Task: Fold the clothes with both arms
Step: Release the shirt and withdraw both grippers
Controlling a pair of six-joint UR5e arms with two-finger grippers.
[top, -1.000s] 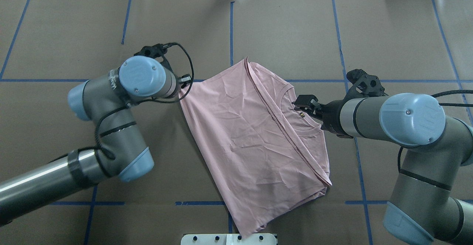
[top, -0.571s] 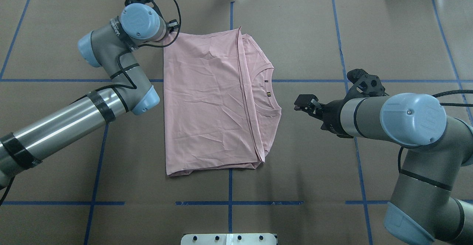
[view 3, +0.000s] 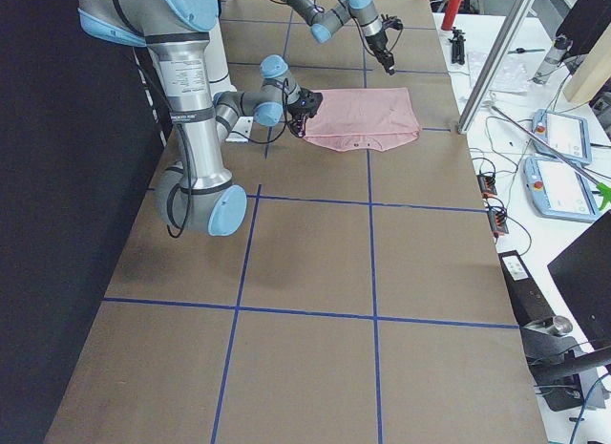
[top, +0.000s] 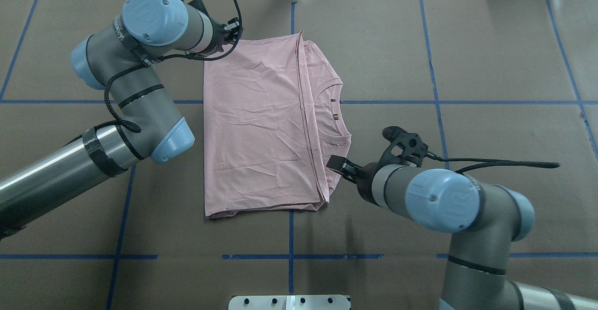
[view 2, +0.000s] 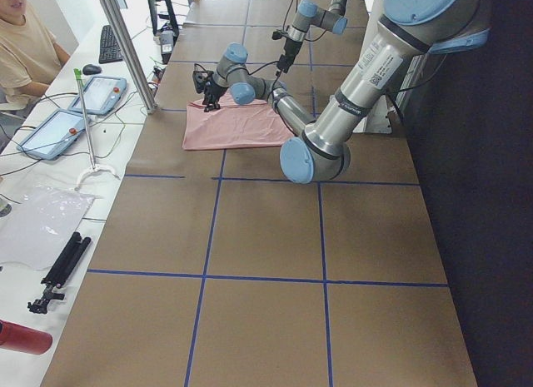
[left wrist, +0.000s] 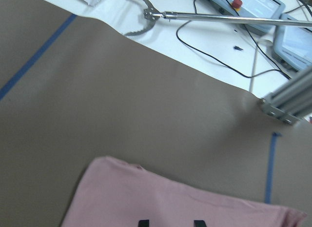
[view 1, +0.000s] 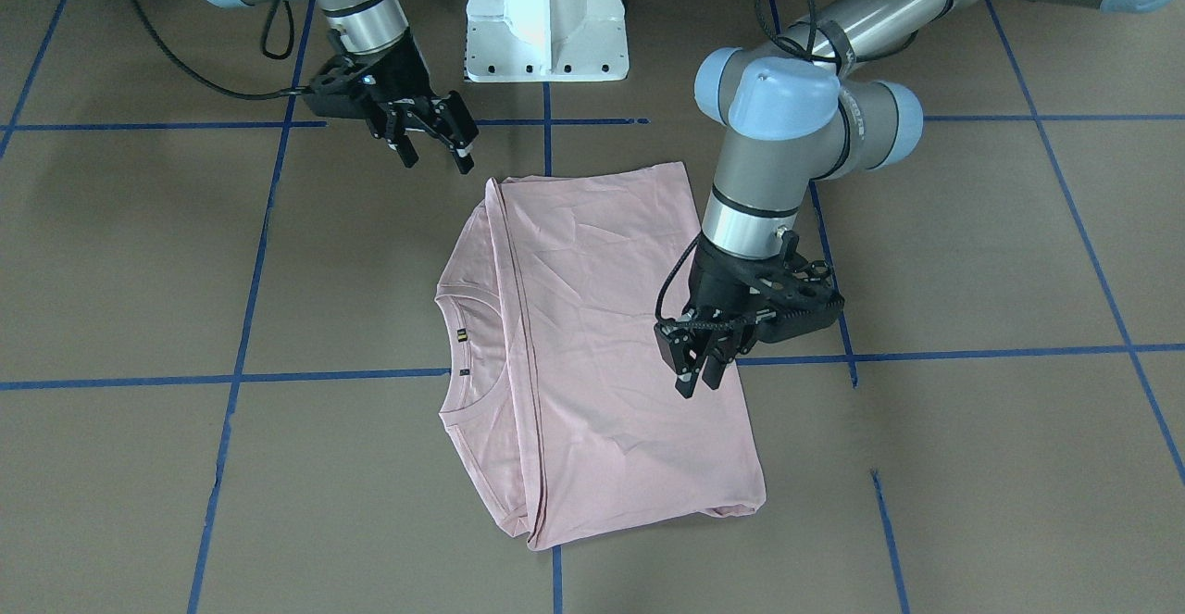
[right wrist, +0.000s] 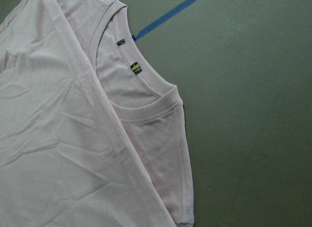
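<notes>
At centre of the overhead view, the half-folded shirt [top: 257,127] now lies squared; the left gripper [view 1: 696,382], spread and empty, has released its upper-left corner, and the right gripper [view 1: 437,160], also spread, has neared its lower-right edge, seemingly ready for the next fold.

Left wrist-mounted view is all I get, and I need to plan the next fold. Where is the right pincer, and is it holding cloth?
Observer: The right pincer hangs open by the T-shirt's corner nearest the robot on its right. There is nothing between its fingers.
Operator: How does the shirt lie?
Observer: It lies flat, with a plain layer folded over most of it. The neckline shows along the robot's right side.
Operator: And my own pincer, seen from outside?
Observer: The left pincer hovers over the shirt's left edge and seems to grip no cloth.
</notes>
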